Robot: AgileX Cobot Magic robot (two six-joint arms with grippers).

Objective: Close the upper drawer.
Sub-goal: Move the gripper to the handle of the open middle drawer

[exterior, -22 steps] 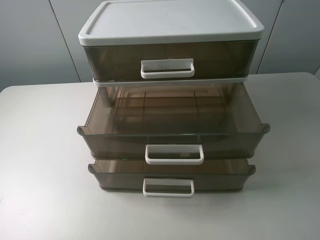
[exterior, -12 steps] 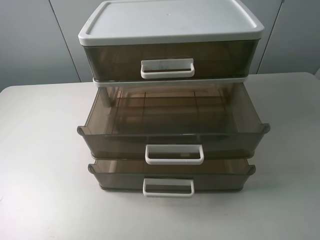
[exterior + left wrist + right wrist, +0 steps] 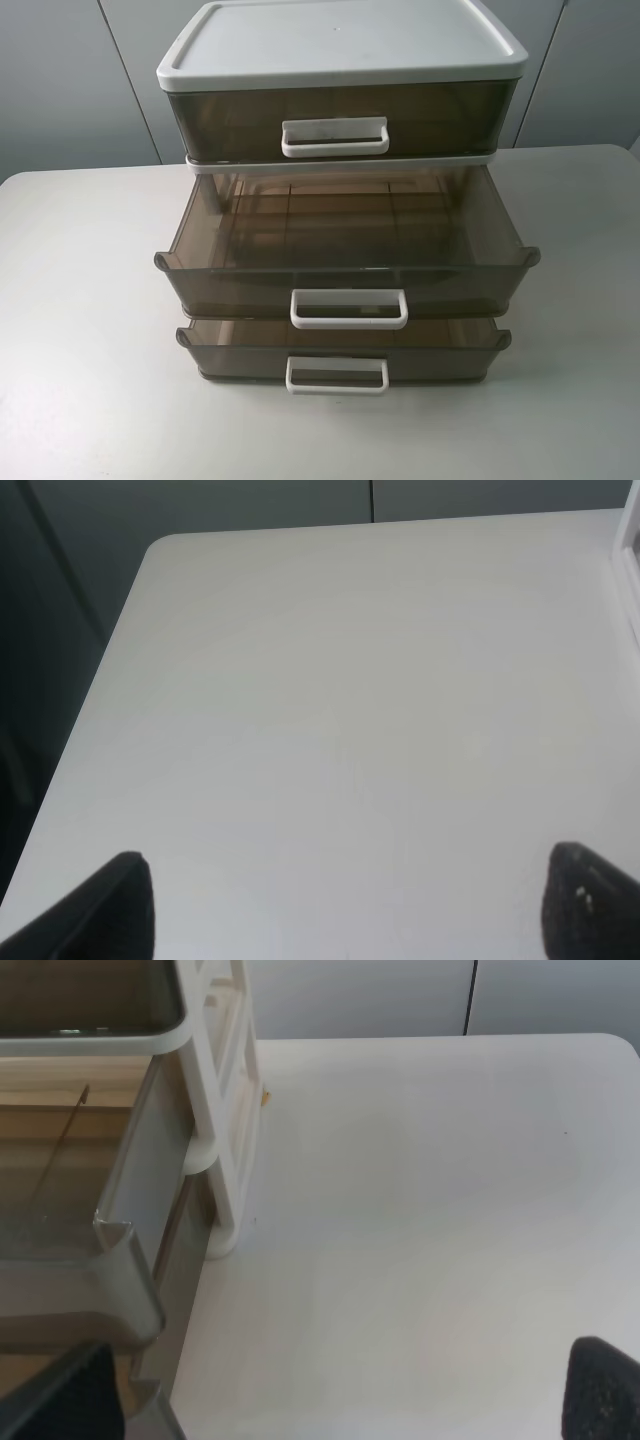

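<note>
A three-drawer cabinet with a white lid (image 3: 340, 40) stands on the table. Its top drawer (image 3: 230, 115) sits flush in the frame, with a white handle (image 3: 335, 137). The middle drawer (image 3: 230, 290) is pulled far out and is empty, with its own handle (image 3: 349, 309). The bottom drawer (image 3: 230, 355) is far out too. Neither gripper shows in the exterior view. The left gripper (image 3: 355, 905) is open over bare table, left of the cabinet. The right gripper (image 3: 335, 1395) is open, beside the middle drawer's right corner (image 3: 120, 1260).
The white table (image 3: 80, 300) spreads around the cabinet on both sides and in front. The cabinet's white frame (image 3: 225, 1110) stands on the table in the right wrist view. A grey wall lies behind the table. The table's rounded corner (image 3: 160, 545) shows in the left wrist view.
</note>
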